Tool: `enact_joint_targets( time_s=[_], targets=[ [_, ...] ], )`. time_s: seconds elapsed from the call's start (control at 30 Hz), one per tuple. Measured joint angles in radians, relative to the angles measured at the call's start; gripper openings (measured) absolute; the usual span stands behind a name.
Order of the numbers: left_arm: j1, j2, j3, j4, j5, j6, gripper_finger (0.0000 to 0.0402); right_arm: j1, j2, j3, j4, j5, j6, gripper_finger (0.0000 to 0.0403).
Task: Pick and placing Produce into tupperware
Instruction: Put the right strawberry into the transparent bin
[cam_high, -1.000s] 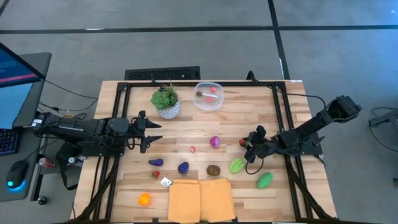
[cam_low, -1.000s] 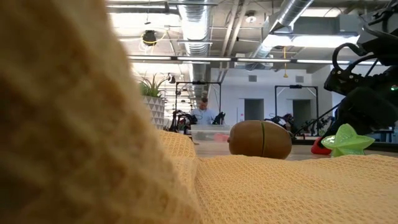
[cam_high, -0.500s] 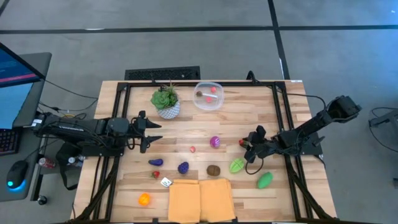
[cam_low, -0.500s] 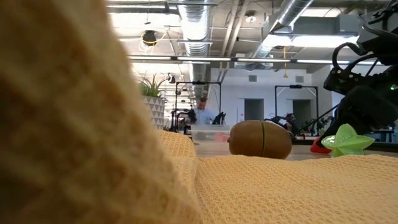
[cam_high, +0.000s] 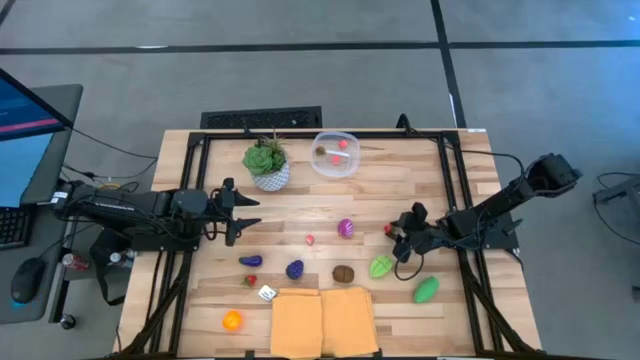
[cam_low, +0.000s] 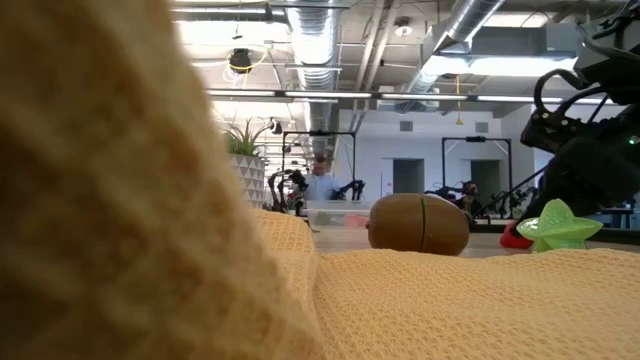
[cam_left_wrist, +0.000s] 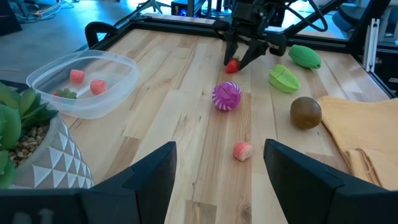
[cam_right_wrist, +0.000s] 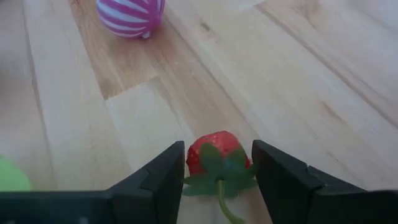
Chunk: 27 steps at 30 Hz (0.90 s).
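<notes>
The right gripper's (cam_right_wrist: 216, 163) jaws stand slightly apart around a strawberry (cam_right_wrist: 216, 155) on the table, not visibly pinching it; the left gripper's (cam_left_wrist: 216, 167) jaws hang open and empty.

High view: the right gripper (cam_high: 397, 238) sits low on the table's (cam_high: 420, 180) right side, the strawberry (cam_high: 389, 229) at its tip; the clear container (cam_high: 336, 154), already holding a few pieces, lies well apart at the far edge beside a potted plant (cam_high: 267, 162); the left arm waits over the left side; other toy fruit lies scattered near a yellow cloth (cam_high: 322, 320).

Low view: the cloth (cam_low: 470, 300) fills the foreground, a brown fruit (cam_low: 418, 223) and a green star-shaped fruit (cam_low: 556, 228) behind it.

Left wrist view: the far gripper (cam_left_wrist: 249, 53) straddles the strawberry (cam_left_wrist: 232, 66).

Right wrist view: the berry sits near the fingertips, leaves and stem toward the camera; a shallow closure may squeeze it out, or catch only the stem and drop it on the long carry.
</notes>
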Motion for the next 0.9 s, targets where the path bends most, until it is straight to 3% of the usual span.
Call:
enact_joint_targets(
  time_s=[0.43, 0.7, 0.9],
  targets=[
    [0.000, 0.000, 0.000, 0.000, 0.000, 0.000, 0.0233, 0.000, 0.000, 0.000, -0.001, -0.006, 0.019, 0.0157],
    [0.000, 0.000, 0.000, -0.001, 0.000, 0.000, 0.0233, 0.000, 0.000, 0.000, -0.005, -0.007, 0.020, 0.0199],
    [0.000, 0.000, 0.000, -0.001, 0.000, 0.000, 0.0233, 0.000, 0.000, 0.000, -0.005, -0.007, 0.020, 0.0191]
  ],
)
